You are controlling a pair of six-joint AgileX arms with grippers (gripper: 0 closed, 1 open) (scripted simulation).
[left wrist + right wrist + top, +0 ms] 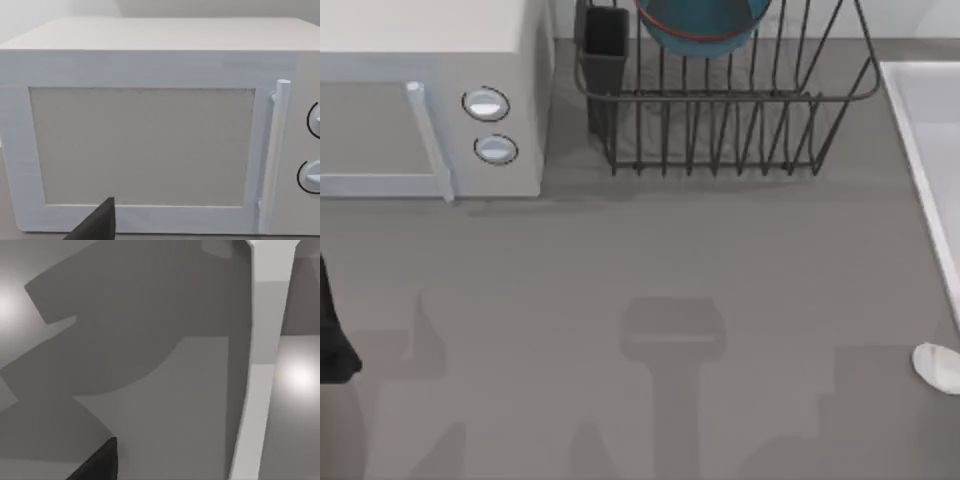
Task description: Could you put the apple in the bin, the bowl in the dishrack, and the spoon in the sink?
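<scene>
Top view, microwave (pixel 430 110) beside dishrack (pixel 720 110)

Premises: a rendered kitchen. Evidence on the grey tabletop (pixel 650 270): white microwave (pixel 430 110) with 2 knobs, black wire dishrack (pixel 720 120) holding a blue bowl (pixel 700 25), pale sink (pixel 930 140) at right, spoon (pixel 938 365).

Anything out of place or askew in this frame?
Nothing spilled or damaged. The bowl sits in the dishrack. The spoon lies on the table beside the sink, not in it.
</scene>
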